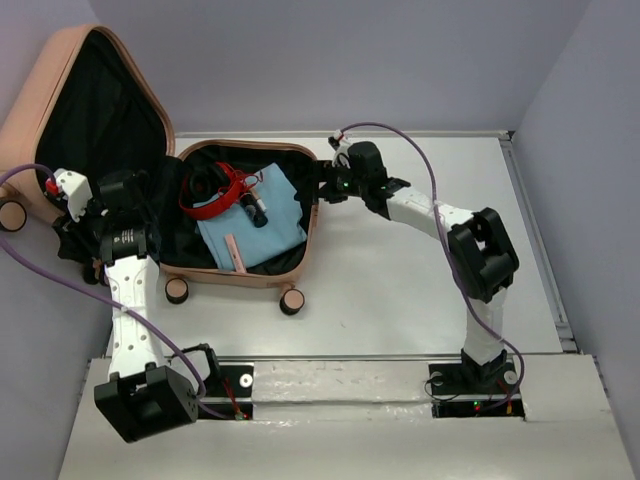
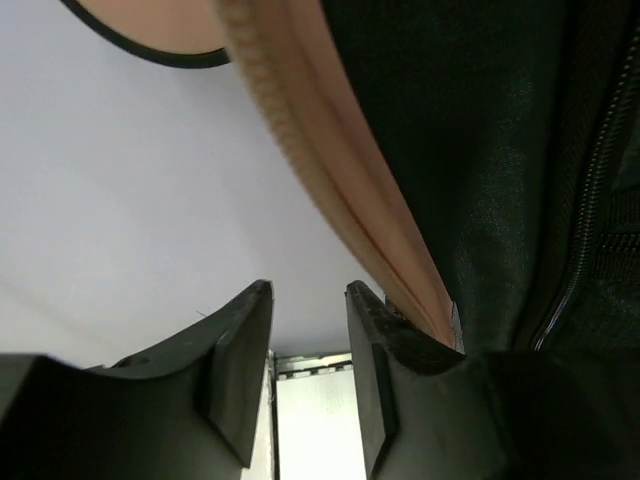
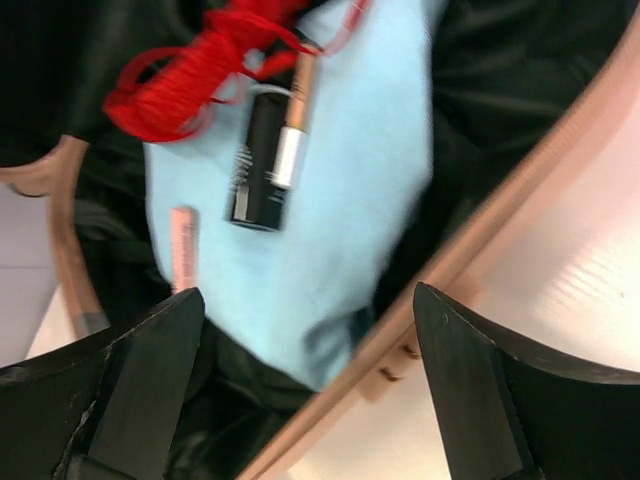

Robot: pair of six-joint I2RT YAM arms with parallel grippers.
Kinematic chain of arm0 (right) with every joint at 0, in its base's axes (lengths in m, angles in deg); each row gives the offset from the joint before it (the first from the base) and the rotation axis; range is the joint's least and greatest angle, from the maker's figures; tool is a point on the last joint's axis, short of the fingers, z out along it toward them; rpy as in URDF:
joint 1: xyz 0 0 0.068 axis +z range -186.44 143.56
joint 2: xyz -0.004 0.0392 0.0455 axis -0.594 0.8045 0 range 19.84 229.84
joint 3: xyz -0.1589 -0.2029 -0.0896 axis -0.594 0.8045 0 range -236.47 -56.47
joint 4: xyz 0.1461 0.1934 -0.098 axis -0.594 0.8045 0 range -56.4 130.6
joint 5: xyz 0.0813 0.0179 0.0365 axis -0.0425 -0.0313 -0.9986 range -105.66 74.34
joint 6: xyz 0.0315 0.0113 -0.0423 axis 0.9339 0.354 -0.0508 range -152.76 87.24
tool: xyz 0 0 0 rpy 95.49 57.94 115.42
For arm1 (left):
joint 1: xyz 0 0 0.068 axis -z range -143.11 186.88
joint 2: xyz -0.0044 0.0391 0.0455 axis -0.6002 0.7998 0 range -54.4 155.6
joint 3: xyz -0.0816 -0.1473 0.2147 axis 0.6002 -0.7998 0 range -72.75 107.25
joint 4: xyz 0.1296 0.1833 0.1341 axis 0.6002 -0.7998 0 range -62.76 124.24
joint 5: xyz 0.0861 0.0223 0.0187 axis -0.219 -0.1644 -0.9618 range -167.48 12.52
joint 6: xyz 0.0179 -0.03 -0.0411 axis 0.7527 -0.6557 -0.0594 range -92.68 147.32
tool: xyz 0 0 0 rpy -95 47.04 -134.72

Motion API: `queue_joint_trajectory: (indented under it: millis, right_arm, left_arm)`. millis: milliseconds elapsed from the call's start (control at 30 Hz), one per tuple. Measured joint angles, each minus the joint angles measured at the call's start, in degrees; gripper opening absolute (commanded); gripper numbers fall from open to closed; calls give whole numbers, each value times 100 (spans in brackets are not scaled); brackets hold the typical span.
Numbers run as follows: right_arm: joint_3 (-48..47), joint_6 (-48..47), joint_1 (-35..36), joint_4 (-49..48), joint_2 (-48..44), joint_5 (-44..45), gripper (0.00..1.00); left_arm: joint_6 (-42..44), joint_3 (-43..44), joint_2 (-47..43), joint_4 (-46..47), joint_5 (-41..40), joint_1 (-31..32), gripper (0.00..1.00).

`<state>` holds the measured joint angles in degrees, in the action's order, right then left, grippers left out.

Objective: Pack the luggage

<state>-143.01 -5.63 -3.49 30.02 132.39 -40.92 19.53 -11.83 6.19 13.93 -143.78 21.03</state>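
The peach-pink luggage (image 1: 235,282) lies open at the left of the table, its lid (image 1: 55,95) raised and showing black lining. Inside lie a light blue cloth (image 1: 270,228), a red cord (image 1: 215,190), a black cylinder (image 1: 255,207) and a pink stick (image 1: 233,252). My left gripper (image 1: 148,200) is open and empty beside the lid's rim (image 2: 330,150), which runs just past its right finger (image 2: 375,340). My right gripper (image 1: 322,186) is open wide and empty above the case's right rim (image 3: 480,240), to the right of the blue cloth (image 3: 350,180).
The case's caster wheels (image 1: 291,300) stand on the table at its near side. Purple cables loop from both arms. Grey walls close in the left, back and right. A metal rail runs along the table's right edge (image 1: 535,240).
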Motion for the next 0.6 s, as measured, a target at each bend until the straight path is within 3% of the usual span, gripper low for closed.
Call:
queue_joint_trajectory:
  millis: [33,100,200,233,333,400,467,600]
  right_arm:
    - [0,15,0,7,98,4,91]
    - [-48,103,-37,-79,334,9,90]
    - [-201,212,-87,-72,450,-26,90]
    - [-258,232,-85,-79,501,-28,88]
    - [-407,275,-101,-116,643,-37,73]
    - [-496,299,-114,-129,734,-35,69]
    - [-560,310,-114,-127,802,-22,56]
    - [-610,273,-122,-90,857,136,60]
  left_arm:
    - [59,0,20,59,2,-2,37]
    - [129,17,68,170,-2,-2,19]
    - [203,39,162,319,48,-2,6]
    - [221,39,188,354,81,-2,6]
    - [258,39,184,463,170,9,6]
    - [262,39,179,507,195,76,6]
    - [291,28,142,564,190,245,6]
    - [439,-227,-114,870,162,616,6]
